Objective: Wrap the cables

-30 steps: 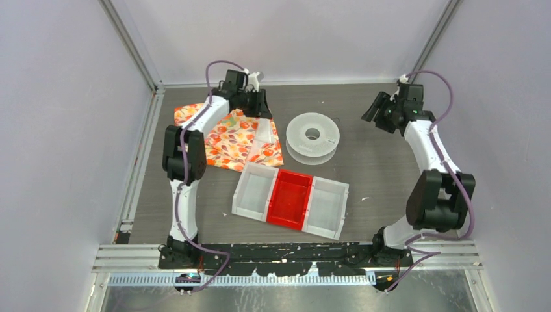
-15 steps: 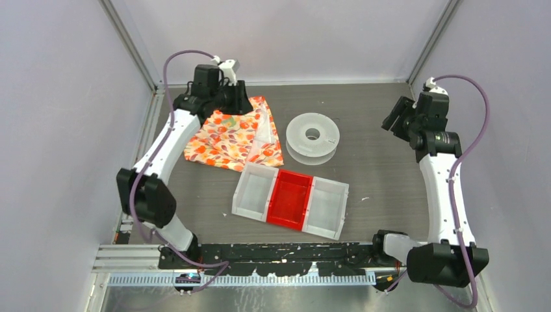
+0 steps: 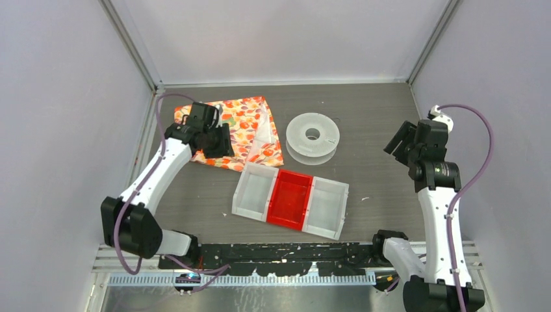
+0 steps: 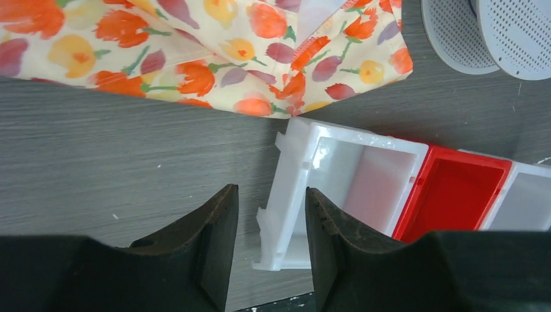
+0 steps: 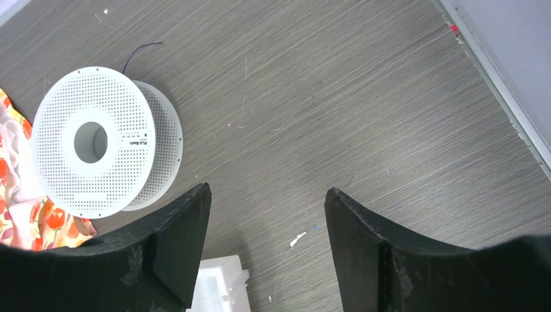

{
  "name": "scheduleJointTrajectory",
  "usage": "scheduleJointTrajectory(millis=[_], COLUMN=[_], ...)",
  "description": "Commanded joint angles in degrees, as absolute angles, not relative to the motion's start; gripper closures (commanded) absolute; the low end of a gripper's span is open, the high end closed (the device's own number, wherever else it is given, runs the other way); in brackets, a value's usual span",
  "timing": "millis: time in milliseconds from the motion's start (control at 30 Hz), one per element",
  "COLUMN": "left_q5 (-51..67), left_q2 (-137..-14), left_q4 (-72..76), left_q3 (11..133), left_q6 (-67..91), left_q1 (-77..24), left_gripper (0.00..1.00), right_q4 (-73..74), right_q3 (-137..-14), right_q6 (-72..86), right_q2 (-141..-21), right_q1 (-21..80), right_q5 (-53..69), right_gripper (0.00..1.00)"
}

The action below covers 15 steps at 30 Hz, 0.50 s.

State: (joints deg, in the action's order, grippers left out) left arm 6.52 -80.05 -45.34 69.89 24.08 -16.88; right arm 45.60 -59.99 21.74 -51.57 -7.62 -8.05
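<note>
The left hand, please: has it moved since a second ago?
Yes. The left hand has drawn left and nearer, away from the spool, which stayed put.

Floral cloth (image 3: 243, 130) at back left, white perforated spool (image 3: 325, 140) beside it, red-centred three-bin tray (image 3: 309, 203) in front

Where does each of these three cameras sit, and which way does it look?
Top external: fixed above and behind the arms, looking down on the table; both arms, left hand and right hand show.
Left wrist: on the left arm, looking down at cloth and tray; its fingers show.
Right wrist: on the right arm, looking down at the spool; its fingers show.
Shared: the spool appears in all three.
</note>
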Motion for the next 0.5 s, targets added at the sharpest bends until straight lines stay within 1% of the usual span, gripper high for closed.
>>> scheduleJointTrajectory(millis=[0, 167, 467], left_q5=[0.59, -1.61, -2.22], left_q2=[-72.22, -69.10, -68.11], left_q4=[-47.62, -46.99, -46.53], left_q3=[69.47, 68.40, 69.03], left_q6=[23.99, 23.56, 22.93], left_q1=[-16.96, -16.96, -16.96], left_gripper=[0.56, 0.57, 0.59], right_q4=[43.56, 44.30, 44.10], right_q3=[-59.46, -59.44, -59.15], right_q6=[21.29, 21.08, 21.99], right_q2=[-48.80, -48.20, -46.46], right_q1=[-7.73, -7.73, -7.73], right_q5=[-11.04, -10.99, -11.03], right_gripper=[0.30, 0.30, 0.30])
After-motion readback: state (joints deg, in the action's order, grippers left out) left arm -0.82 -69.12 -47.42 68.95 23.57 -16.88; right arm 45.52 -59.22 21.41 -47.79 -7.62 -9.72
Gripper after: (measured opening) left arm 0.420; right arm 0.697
